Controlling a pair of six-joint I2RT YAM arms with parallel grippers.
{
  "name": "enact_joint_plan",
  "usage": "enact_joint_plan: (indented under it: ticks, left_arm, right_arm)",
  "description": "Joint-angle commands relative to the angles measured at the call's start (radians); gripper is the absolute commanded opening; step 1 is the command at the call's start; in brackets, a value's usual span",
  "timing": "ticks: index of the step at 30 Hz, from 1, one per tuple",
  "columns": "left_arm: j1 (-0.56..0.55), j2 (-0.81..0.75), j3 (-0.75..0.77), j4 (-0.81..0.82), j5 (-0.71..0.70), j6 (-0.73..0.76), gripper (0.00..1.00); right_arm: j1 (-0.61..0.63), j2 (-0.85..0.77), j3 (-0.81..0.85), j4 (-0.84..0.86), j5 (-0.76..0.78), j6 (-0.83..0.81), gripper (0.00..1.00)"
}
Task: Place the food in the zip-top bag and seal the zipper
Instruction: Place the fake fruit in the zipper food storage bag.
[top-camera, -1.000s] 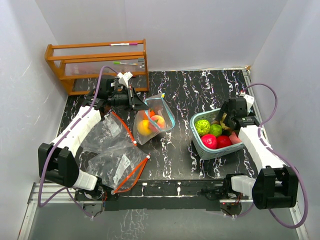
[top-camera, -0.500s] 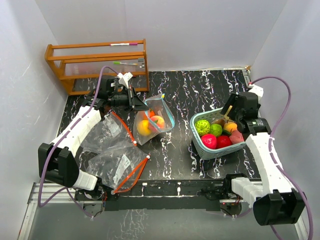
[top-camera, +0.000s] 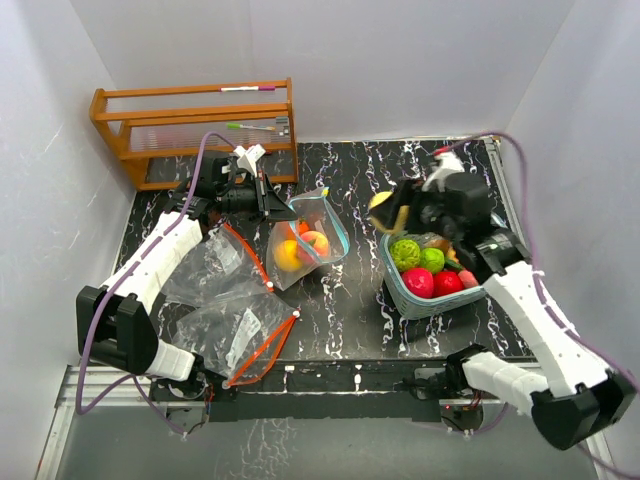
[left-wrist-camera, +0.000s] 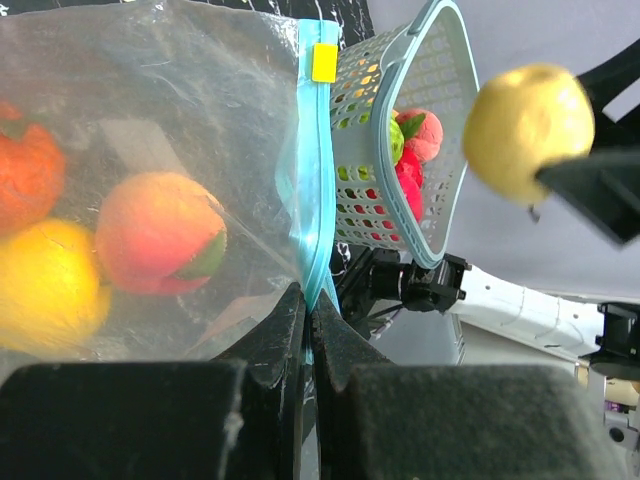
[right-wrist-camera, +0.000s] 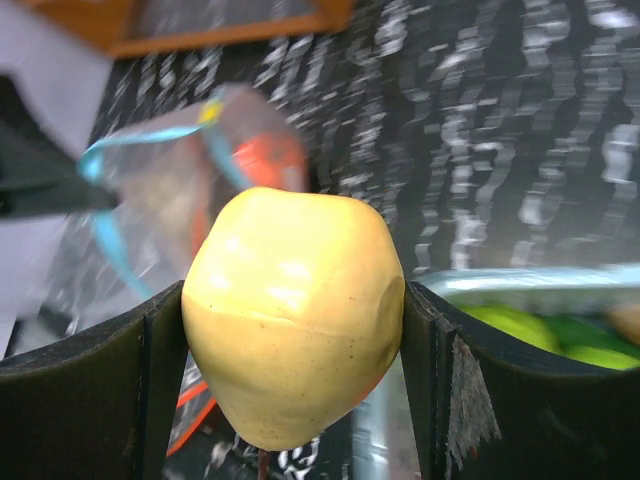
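Observation:
A clear zip-top bag (top-camera: 318, 228) with a blue zipper stands open at mid-table, with orange, peach and yellow food (top-camera: 300, 248) inside. My left gripper (top-camera: 281, 208) is shut on the bag's blue rim (left-wrist-camera: 312, 190), and its jaws (left-wrist-camera: 308, 300) pinch the zipper strip. My right gripper (top-camera: 388, 212) is shut on a yellow toy fruit (right-wrist-camera: 295, 310), which it holds in the air between the bag and the teal basket (top-camera: 398, 292). More green, red and pink food (top-camera: 425, 270) lies in the basket.
Two other clear bags with orange zippers (top-camera: 215, 262) (top-camera: 245, 335) lie flat at the front left. A wooden rack (top-camera: 195, 125) stands at the back left corner. White walls close in the table on three sides.
My right arm has lifted the yellow fruit out of the basket and swung it left toward the bag. The left arm and bag have not moved.

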Motion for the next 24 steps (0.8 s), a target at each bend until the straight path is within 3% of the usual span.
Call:
enact_joint_plan:
  ticks: [1,4,15,22,24]
  left_arm:
    - [0.004,-0.021,0.019,-0.001,0.007,0.002,0.0]
    - [0.004,-0.023,0.024,-0.003,0.009,-0.002,0.0]
    - [0.004,-0.055,0.026,0.003,0.022,-0.014,0.0]
    - [0.004,-0.058,0.027,-0.007,0.025,-0.009,0.0]
    - [0.003,-0.058,0.03,-0.015,0.025,-0.003,0.0]
  right_arm:
    - [0.259,0.078,0.044,0.18,0.037,0.046,0.49]
    - [0.346,0.15,0.065,0.248,0.055,0.052,0.49]
    - [0.396,0.383,0.142,0.358,0.045,0.028,0.56]
    - [0.438,0.465,0.192,0.386,0.081,0.022,0.97]
    - [0.447,0.463,0.198,0.371,0.113,0.02,0.98]
